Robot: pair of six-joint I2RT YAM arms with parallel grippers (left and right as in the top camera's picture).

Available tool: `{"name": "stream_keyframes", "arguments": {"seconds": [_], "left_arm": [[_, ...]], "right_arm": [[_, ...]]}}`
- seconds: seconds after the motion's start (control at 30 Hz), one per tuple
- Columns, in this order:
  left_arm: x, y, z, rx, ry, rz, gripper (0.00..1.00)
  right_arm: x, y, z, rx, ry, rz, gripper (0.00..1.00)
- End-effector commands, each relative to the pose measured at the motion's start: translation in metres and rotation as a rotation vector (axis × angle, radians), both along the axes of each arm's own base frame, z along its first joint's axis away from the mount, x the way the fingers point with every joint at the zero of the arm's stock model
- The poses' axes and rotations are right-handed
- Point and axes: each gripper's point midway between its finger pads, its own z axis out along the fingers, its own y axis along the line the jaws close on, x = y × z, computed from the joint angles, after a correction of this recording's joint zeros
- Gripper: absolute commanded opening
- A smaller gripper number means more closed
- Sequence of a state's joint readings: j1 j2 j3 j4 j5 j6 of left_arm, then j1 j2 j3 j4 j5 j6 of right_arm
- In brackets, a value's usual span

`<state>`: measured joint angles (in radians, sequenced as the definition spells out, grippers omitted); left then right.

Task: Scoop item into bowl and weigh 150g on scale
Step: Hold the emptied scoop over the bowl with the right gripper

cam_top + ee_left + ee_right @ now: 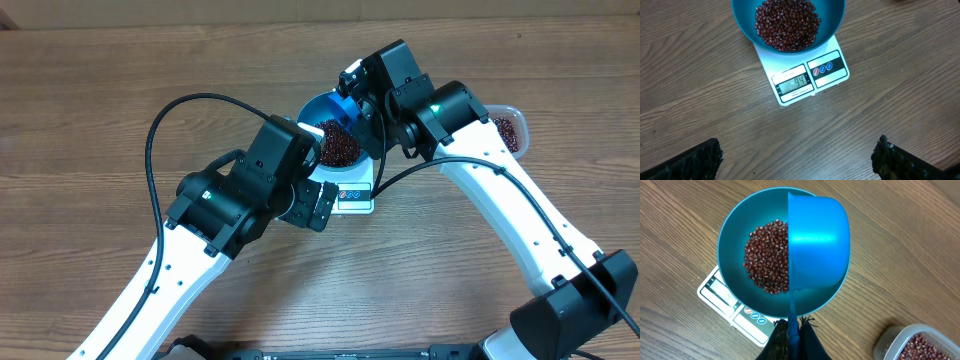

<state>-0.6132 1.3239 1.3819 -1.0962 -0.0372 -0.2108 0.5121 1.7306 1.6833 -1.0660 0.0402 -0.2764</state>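
The blue bowl [732,240] stands on the white scale [810,77], whose display reads 94. A heap of dark red-brown beans [767,257] lies in the bowl. My right gripper [794,330] is shut on the handle of a small blue scoop [817,242], which is tipped on its side over the right half of the bowl, back towards the camera. My left gripper [797,160] is open just in front of the scale, over bare table, holding nothing. From overhead the bowl [318,105] sits between the two arms, with the scale [355,196] partly hidden.
A clear plastic tub [915,345] holding more beans stands to the right of the bowl, also seen from overhead as the tub [508,128] behind the right arm. Wooden tabletop lies all around.
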Motion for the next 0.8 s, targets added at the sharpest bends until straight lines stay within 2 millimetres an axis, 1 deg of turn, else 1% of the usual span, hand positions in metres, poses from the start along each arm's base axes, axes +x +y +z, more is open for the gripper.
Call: {"name": "stream_keyframes", "arguments": {"seconds": [0.0, 0.1, 0.23, 0.27, 0.37, 0.4, 0.43, 0.5, 0.53, 0.57, 0.67, 0.73, 0.77], "left_arm": [[0.001, 0.001, 0.002, -0.011, -0.001, 0.013, 0.99], [0.001, 0.001, 0.002, -0.012, -0.001, 0.013, 1.0], [0.001, 0.001, 0.002, -0.012, -0.001, 0.013, 1.0], [0.001, 0.001, 0.002, -0.012, -0.001, 0.013, 1.0], [0.001, 0.001, 0.002, -0.012, -0.001, 0.013, 0.99], [0.001, 0.001, 0.002, -0.012, -0.001, 0.013, 1.0], [0.001, 0.001, 0.002, -0.011, -0.001, 0.013, 1.0], [0.001, 0.001, 0.002, -0.012, -0.001, 0.013, 1.0], [0.001, 0.001, 0.002, -0.011, -0.001, 0.013, 1.0], [0.001, 0.001, 0.002, -0.012, -0.001, 0.013, 1.0], [0.001, 0.001, 0.002, -0.011, -0.001, 0.013, 1.0], [0.001, 0.001, 0.002, -0.012, -0.001, 0.013, 1.0], [0.001, 0.001, 0.002, -0.012, -0.001, 0.013, 1.0]], "right_arm": [[0.009, -0.001, 0.035, 0.056, -0.1, -0.054, 0.04], [0.011, 0.001, 0.037, 0.067, -0.105, -0.058, 0.04], [0.001, 0.006, 0.032, 0.028, -0.089, 0.023, 0.04], [0.002, 0.005, 0.032, 0.024, -0.094, 0.018, 0.04], [0.011, -0.002, 0.037, 0.031, -0.123, -0.081, 0.04], [0.01, -0.001, 0.036, 0.032, -0.12, -0.079, 0.04], [0.008, 0.0, 0.035, 0.031, -0.111, -0.062, 0.04], [-0.001, 0.006, 0.031, 0.003, -0.094, 0.029, 0.04], [-0.002, 0.006, 0.031, -0.006, -0.096, 0.035, 0.04], [0.0, 0.005, 0.032, -0.01, -0.104, 0.029, 0.04], [0.011, -0.002, 0.037, 0.006, -0.139, -0.086, 0.04], [0.01, 0.0, 0.037, 0.011, -0.134, -0.077, 0.04], [0.005, 0.004, 0.035, 0.006, -0.12, -0.026, 0.04]]}}
